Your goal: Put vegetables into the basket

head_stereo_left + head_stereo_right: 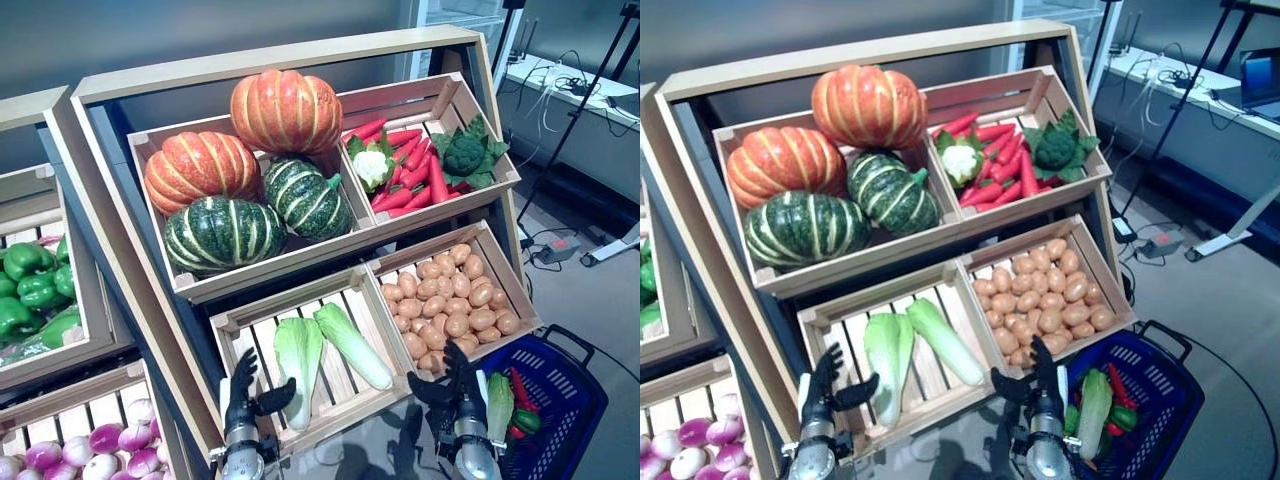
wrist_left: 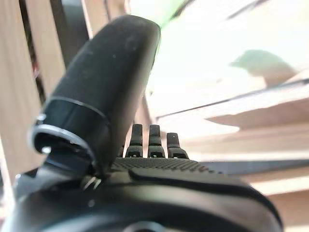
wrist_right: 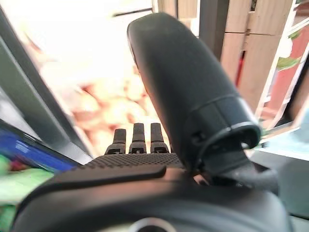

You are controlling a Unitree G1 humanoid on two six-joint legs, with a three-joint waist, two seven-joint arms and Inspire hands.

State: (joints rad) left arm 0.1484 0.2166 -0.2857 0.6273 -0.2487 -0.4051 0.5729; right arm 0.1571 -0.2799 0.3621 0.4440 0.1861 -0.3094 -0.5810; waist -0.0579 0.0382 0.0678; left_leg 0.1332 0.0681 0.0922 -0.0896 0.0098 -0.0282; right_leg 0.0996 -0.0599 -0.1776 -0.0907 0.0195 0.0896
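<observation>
My left hand is open, fingers straight, at the front edge of the lower left crate, right beside a pale green cabbage. Its wrist view shows straight fingers and the thumb up. My right hand is open, held upright before the lower right crate of brown potatoes, just left of the blue basket on the floor. The basket holds a pale green cabbage, a red pepper and a green vegetable. The right wrist view shows straight fingers.
The wooden stand slopes back with upper crates of pumpkins and mixed vegetables. A second stand stands to the left. A table with cables and tripod legs stands at the back right. Grey floor lies right of the basket.
</observation>
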